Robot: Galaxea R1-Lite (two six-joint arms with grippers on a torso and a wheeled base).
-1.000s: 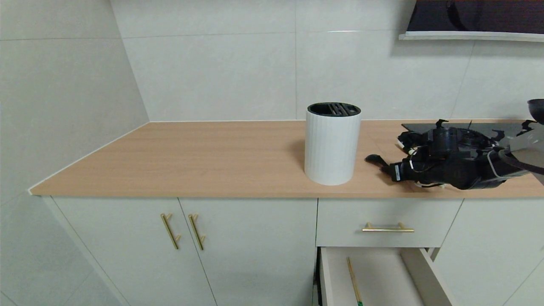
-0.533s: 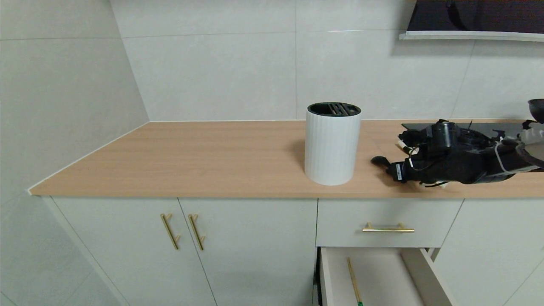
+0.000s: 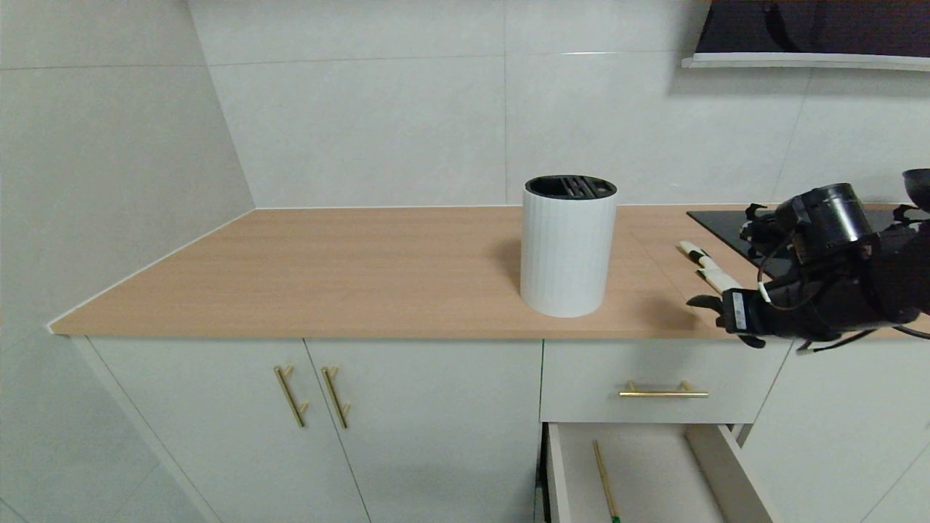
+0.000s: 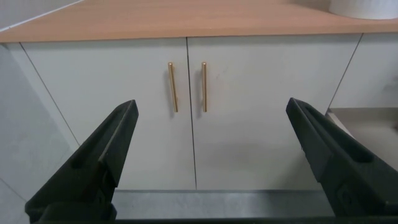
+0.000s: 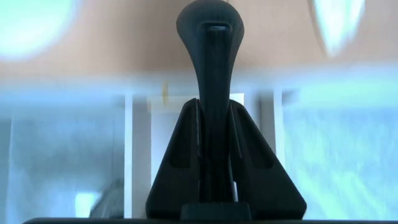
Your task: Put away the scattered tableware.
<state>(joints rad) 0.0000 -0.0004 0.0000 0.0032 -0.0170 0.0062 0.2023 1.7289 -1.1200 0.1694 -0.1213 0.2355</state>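
A white utensil [image 3: 715,276] lies on the wooden counter [image 3: 363,269], to the right of a white ribbed cylinder holder [image 3: 567,250] with a black slotted top. My right gripper [image 3: 699,301] hangs at the counter's front edge, just in front of the utensil, fingers closed on a black utensil. In the right wrist view its fingers [image 5: 210,37] point at the counter edge, with the blurred white utensil [image 5: 336,18] off to one side. My left gripper [image 4: 211,155] is open, low in front of the cabinet doors [image 4: 186,118].
Below the counter a lower drawer [image 3: 639,472] stands open with a pair of chopsticks [image 3: 604,479] inside. Above it is a closed drawer with a gold handle [image 3: 662,392]. A black cooktop [image 3: 726,221] sits at the right rear. Walls close off the left and back.
My right gripper has drawn back from over the counter to its front edge and tilted up, uncovering the white utensil. The holder and drawer have not moved.
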